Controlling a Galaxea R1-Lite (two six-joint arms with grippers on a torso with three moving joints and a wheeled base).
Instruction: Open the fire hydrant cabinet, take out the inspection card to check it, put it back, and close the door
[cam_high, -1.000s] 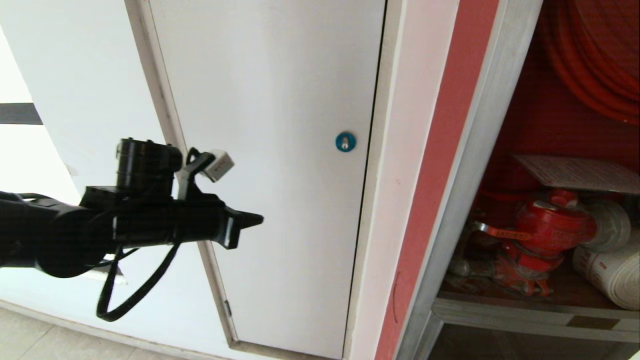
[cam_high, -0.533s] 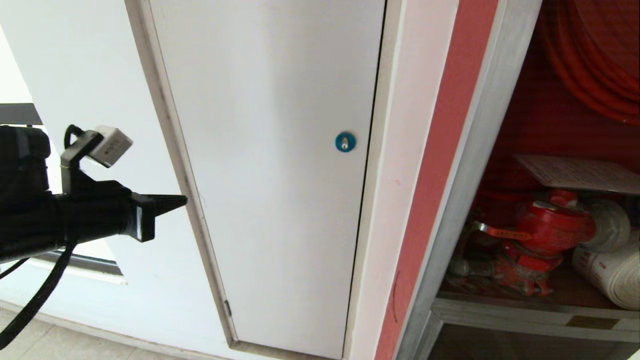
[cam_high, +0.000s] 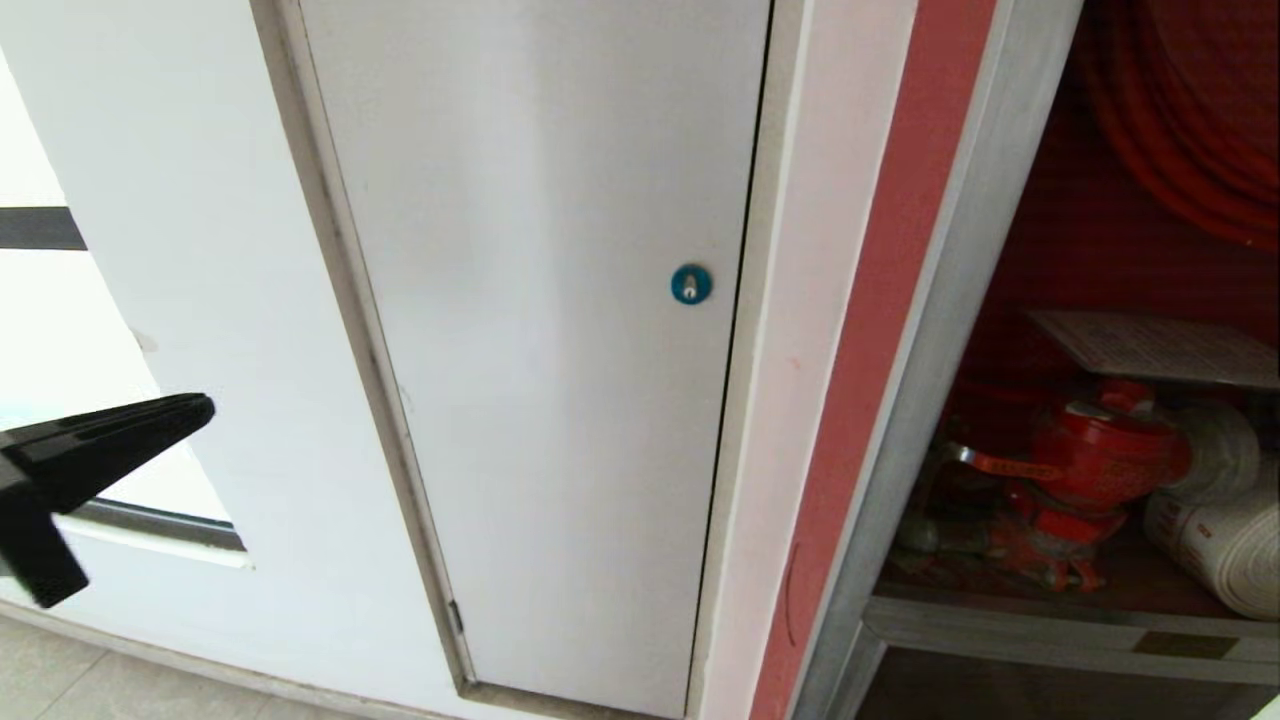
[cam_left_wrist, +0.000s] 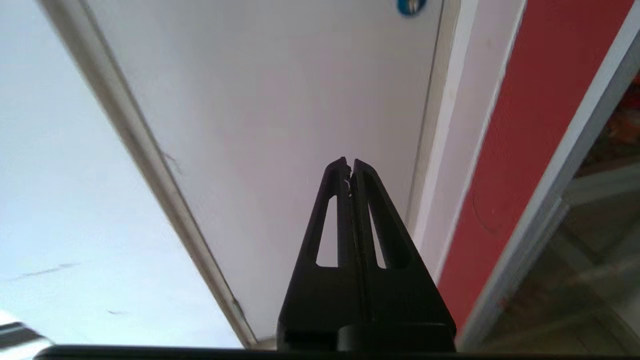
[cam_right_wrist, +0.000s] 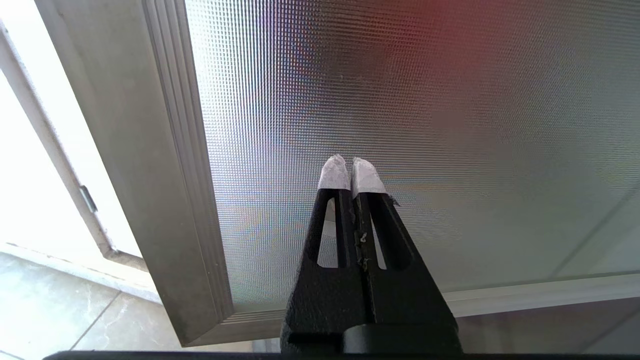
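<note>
The fire hydrant cabinet (cam_high: 950, 330) stands open at the right of the head view, showing its silver frame and red interior. Inside it the inspection card (cam_high: 1160, 345) lies flat on top of a red valve (cam_high: 1095, 450). The door (cam_right_wrist: 400, 100) appears in the right wrist view, as a silver-framed ribbed glass panel close in front of my right gripper (cam_right_wrist: 351, 161). That gripper is shut, white-taped tips together, holding nothing. My left gripper (cam_high: 195, 408) pokes in at the far left, well away from the cabinet. It (cam_left_wrist: 349, 162) is shut and empty, pointing at the grey-white door.
A plain grey-white flush door (cam_high: 540, 350) with a round blue lock (cam_high: 690, 284) fills the middle. A red strip (cam_high: 870, 330) runs beside the cabinet frame. Rolled white hose (cam_high: 1215, 540) and coiled red hose (cam_high: 1190, 110) sit inside the cabinet. Pale floor tiles (cam_high: 90, 690) lie below.
My left arm has drawn back to the left, out of the head view. Only its shut fingers still show at the edge. The rest of the scene has not shifted.
</note>
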